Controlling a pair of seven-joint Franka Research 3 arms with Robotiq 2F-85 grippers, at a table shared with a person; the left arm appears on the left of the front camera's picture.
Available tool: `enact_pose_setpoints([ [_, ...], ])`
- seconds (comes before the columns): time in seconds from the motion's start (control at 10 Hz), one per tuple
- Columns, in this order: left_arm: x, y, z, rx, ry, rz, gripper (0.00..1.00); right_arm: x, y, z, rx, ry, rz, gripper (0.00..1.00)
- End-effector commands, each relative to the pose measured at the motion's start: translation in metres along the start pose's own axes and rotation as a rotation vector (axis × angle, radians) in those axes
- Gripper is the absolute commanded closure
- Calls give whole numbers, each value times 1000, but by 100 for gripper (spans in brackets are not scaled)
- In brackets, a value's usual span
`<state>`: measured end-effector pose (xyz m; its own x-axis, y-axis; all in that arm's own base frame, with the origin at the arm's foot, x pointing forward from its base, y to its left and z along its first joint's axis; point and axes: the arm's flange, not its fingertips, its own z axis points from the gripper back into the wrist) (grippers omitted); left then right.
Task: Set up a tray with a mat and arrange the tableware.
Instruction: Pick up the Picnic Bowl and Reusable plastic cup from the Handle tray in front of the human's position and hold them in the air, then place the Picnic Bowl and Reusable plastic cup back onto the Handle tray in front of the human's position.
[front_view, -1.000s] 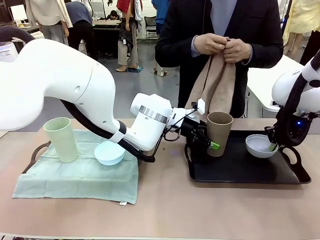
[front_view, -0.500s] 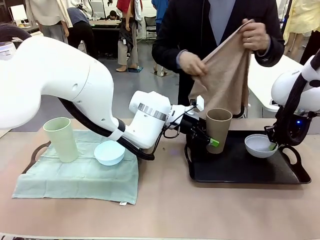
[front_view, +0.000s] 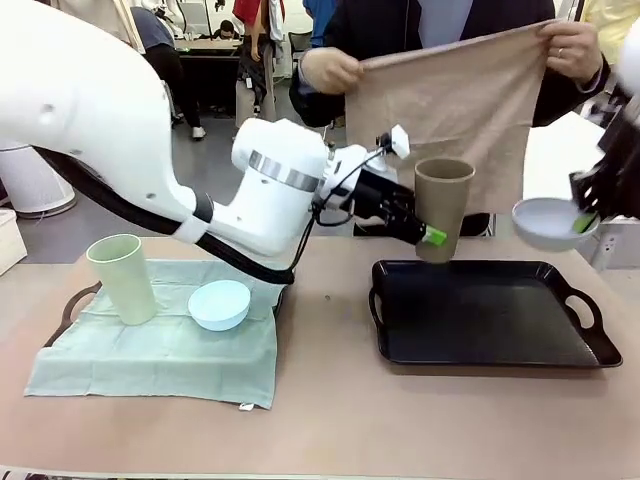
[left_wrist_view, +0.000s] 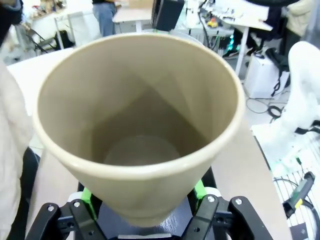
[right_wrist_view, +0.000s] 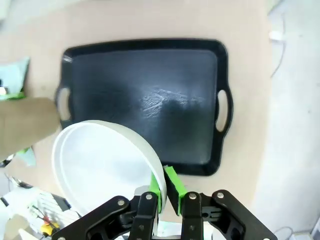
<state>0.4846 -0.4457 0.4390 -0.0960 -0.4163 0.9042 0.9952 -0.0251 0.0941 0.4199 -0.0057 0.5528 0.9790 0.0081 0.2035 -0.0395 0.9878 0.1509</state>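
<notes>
In the front view, the left gripper (front_view: 432, 237) holds the brown cup (front_view: 443, 208) by its lower wall, upright in the air above the far left corner of the black tray (front_view: 480, 345), which lies at right of centre on the table (front_view: 330, 420). At the right edge the right gripper (front_view: 583, 222) pinches the rim of the white bowl (front_view: 545, 221), raised above the tray's far right side. At lower left the green cup (front_view: 121, 277) and the blue bowl (front_view: 220, 304) stand beside each other on a pale green mat (front_view: 150, 355). Behind the tray a person's hands (front_view: 327, 70) hold a tan cloth (front_view: 450, 105) spread wide. In the left wrist view, the brown cup (left_wrist_view: 137, 125) sits between the green pads (left_wrist_view: 199, 189), which press its sides near the bottom edge. In the right wrist view, the pads (right_wrist_view: 172, 182) are nearly together, clamping the white bowl's (right_wrist_view: 102, 167) rim at lower left, with the black tray (right_wrist_view: 145, 100) below it across the middle.
</notes>
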Motion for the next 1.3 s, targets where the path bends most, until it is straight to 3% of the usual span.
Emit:
enact_pose_setpoints([
  [0.0, 23, -22, 21, 44, 19, -27, 72, -10, 7, 30, -21, -47, 36, 100],
  [1.2, 23, -9, 14, 19, -4, -24, 72, -13, 7, 36, -2, -41, 16, 100],
])
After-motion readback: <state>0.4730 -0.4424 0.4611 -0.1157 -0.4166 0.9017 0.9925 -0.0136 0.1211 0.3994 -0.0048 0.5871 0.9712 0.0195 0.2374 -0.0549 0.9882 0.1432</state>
